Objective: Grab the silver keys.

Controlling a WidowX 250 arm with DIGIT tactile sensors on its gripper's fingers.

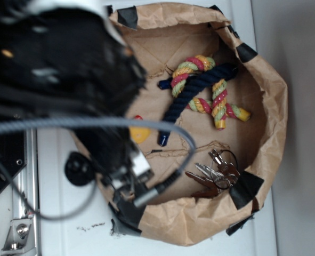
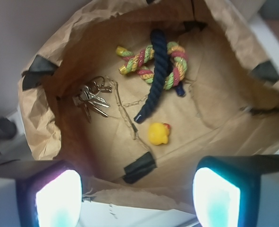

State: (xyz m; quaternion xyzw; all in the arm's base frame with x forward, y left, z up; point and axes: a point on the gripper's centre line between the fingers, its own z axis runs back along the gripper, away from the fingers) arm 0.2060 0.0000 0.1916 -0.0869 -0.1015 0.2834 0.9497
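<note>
Both views were evenly and rather dimly lit, with soft shadows inside the paper bag point(image 2: 45, 123). In the exterior view the near arm point(image 1: 56, 69) was a dark blur; in the wrist view the claw's fingertips point(image 2: 59, 198) glared white and out of focus.

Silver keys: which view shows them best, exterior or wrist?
Wrist. The silver keys lie fully unobstructed on the paper bag's floor, fanned out. Exterior also shows the bunch whole, by a black tape patch.
</note>
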